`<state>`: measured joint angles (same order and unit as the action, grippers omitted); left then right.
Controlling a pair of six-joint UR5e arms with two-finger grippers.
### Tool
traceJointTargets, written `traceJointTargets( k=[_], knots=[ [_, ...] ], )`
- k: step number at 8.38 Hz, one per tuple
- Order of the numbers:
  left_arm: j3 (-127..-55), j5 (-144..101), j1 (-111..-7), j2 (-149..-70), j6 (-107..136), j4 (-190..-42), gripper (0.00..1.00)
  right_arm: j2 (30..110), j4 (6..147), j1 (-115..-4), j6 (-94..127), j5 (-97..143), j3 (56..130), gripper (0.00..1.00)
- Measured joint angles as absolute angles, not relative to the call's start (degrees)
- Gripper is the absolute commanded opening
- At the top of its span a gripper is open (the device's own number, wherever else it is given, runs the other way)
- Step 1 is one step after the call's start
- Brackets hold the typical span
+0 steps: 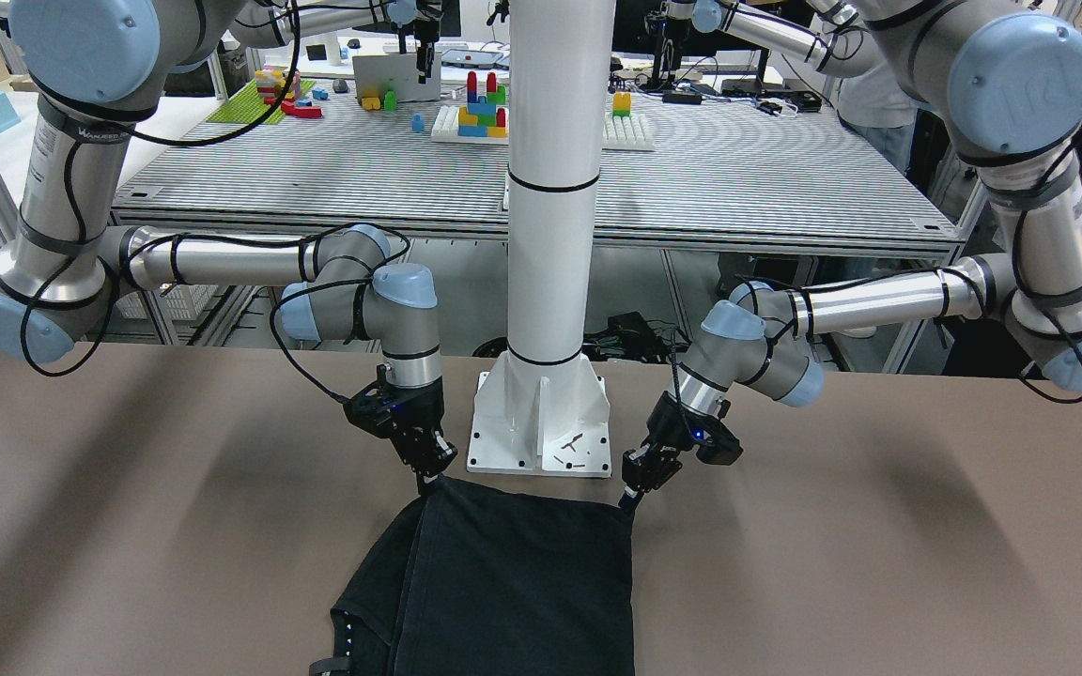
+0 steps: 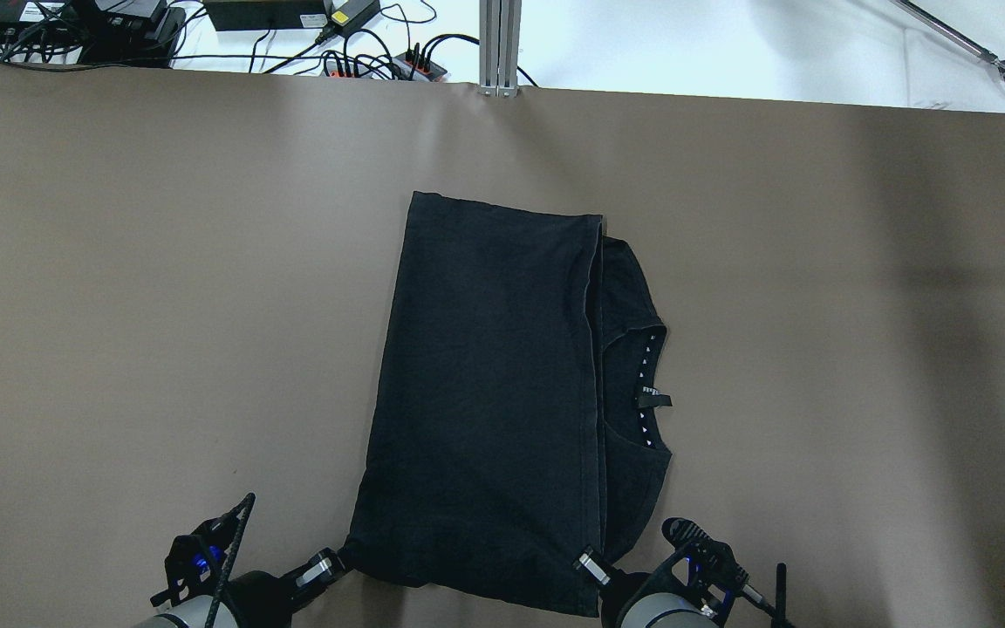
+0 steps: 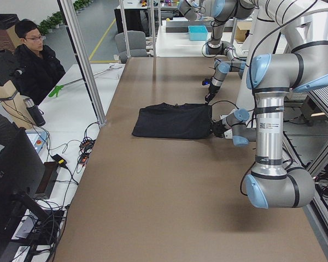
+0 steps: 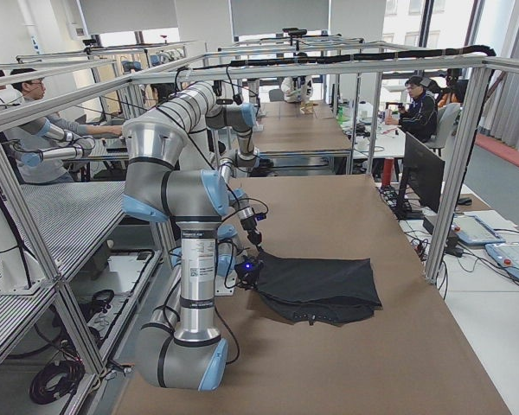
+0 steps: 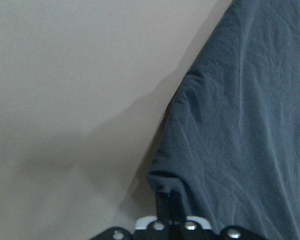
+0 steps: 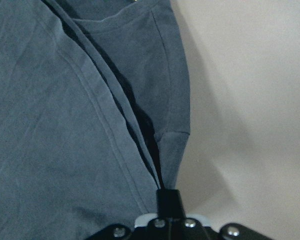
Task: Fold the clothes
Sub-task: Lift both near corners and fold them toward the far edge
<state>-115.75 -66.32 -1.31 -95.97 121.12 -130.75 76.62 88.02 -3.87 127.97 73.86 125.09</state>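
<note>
The black garment (image 2: 485, 392) lies folded lengthwise on the brown table (image 2: 119, 305). Its neckline with a row of pale dots (image 2: 649, 384) shows on the right side. It also shows in the front view (image 1: 513, 582), the left wrist view (image 5: 240, 125) and the right wrist view (image 6: 65, 125). My left gripper (image 2: 337, 558) is shut on the garment's near left corner, seen close in the left wrist view (image 5: 167, 200). My right gripper (image 2: 585, 563) is shut on the folded edge at the near right corner, seen close in the right wrist view (image 6: 167, 197). Both corners are slightly raised.
The white pole's base plate (image 1: 541, 432) stands on the table between the two grippers. An aluminium post (image 2: 499, 44) and cables (image 2: 363, 52) sit past the table's far edge. A seated person (image 3: 35, 60) is beyond the far side of the table.
</note>
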Motion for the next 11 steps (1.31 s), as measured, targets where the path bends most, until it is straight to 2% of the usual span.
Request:
traceJointTargets(
  k=[4,6,8,11],
  knots=[
    [-125.5,-66.1,1.2,-90.9,121.0,-130.8,0.00,78.1,88.3,-4.0,128.0,74.5,130.8,0.00],
    [-125.3,-69.8,-5.9,-94.2,118.4,-130.6,0.00,78.0,88.2,-6.6,127.7,75.2,132.4,0.00],
    [-118.0,-79.0,-17.7,-101.6,115.5,-130.5,0.00,74.9,88.1,-14.2,126.6,79.9,130.1,0.00],
    [-98.6,-89.6,-32.2,-118.6,112.4,-130.6,0.00,66.8,87.9,-27.2,120.6,87.4,119.4,0.00]
  ],
)
